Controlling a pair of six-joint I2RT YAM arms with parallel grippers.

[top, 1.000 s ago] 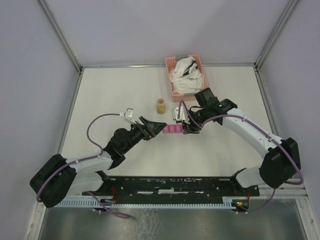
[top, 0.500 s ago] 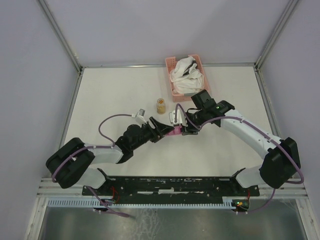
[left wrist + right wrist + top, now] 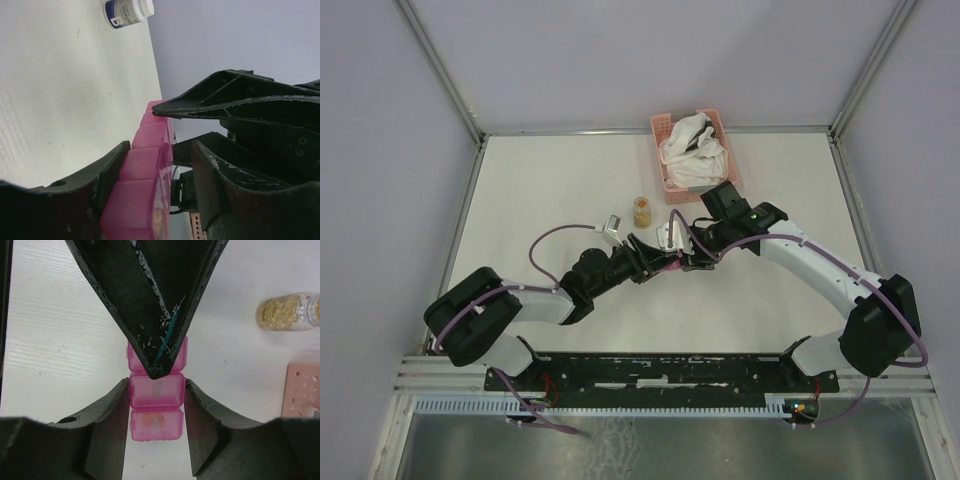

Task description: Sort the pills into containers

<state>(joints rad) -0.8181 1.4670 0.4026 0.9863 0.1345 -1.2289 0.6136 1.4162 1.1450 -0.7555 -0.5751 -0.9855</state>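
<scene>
Right claw [image 3: 156, 390] clamps translucent magenta-pink plastic strip box of square compartments [image 3: 155, 424] from both sides. Left claw [image 3: 161, 147] sits half-open astride its end, one finger touching, other apart.

Translucent pink plastic strip box [image 3: 155, 426] is held centrally above the worktop [image 3: 540, 190], within the right tool [image 3: 156, 382]; small clear round jar of yellow-orange pills [image 3: 642, 210] stands behind-left of it; pink lattice basket [image 3: 660, 160] farther behind, right.

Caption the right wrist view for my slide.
Right gripper clamps the pink pill box by its sides, a left-arm finger overlapping its far end, amber pill jar at upper right.
</scene>
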